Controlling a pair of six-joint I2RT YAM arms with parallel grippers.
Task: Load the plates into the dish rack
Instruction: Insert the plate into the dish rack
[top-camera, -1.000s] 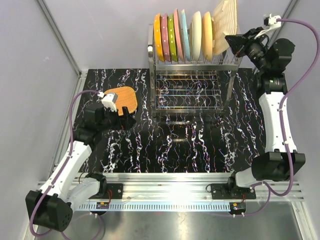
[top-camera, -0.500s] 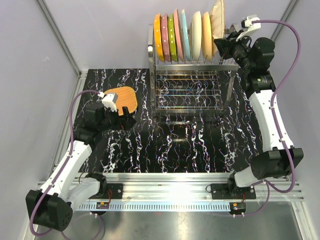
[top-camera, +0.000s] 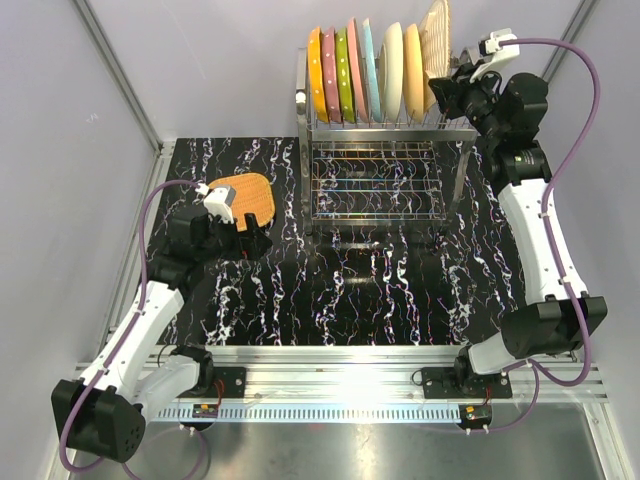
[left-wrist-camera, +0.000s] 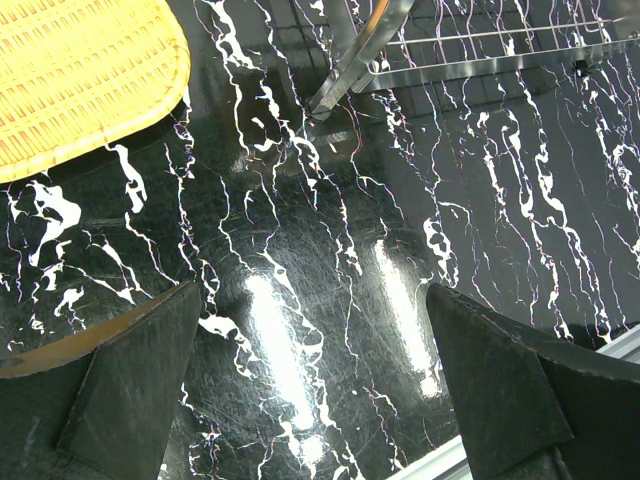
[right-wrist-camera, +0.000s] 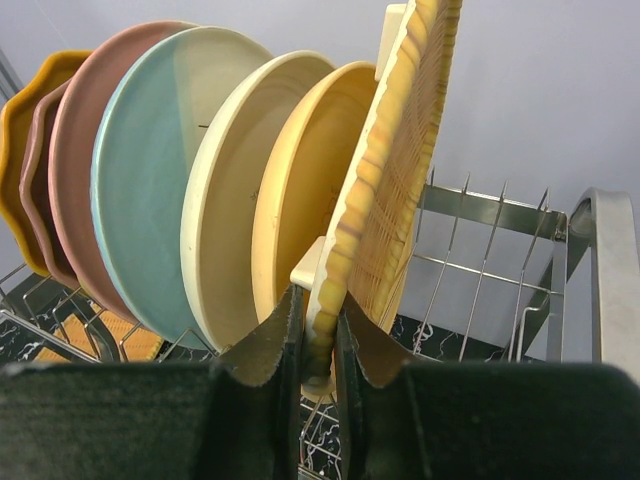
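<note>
The dish rack (top-camera: 303, 110) stands at the back of the table with several plates upright in its upper tier: orange (top-camera: 316, 75), pink (top-camera: 330, 75), green (top-camera: 343, 78), light blue (top-camera: 369, 70), cream (top-camera: 392, 70) and yellow (top-camera: 415, 72). My right gripper (top-camera: 447, 92) is shut on the rim of a tan woven-look plate (right-wrist-camera: 400, 170), held upright just right of the yellow plate (right-wrist-camera: 300, 180). An orange woven-look plate (top-camera: 255, 195) lies flat on the table at the left. My left gripper (left-wrist-camera: 315, 380) hovers open beside it, nothing between its fingers (left-wrist-camera: 130, 380).
The rack's lower wire tier (top-camera: 375, 185) holds nothing. A rack leg (left-wrist-camera: 350, 60) stands ahead of the left gripper. Upright prongs (right-wrist-camera: 470, 270) and the rack's end frame (right-wrist-camera: 605, 270) lie right of the tan plate. Grey walls close in the table.
The right arm swung left and turned the tan plate from a rightward tilt to upright beside the yellow plate, then held still. The left arm has not moved.
</note>
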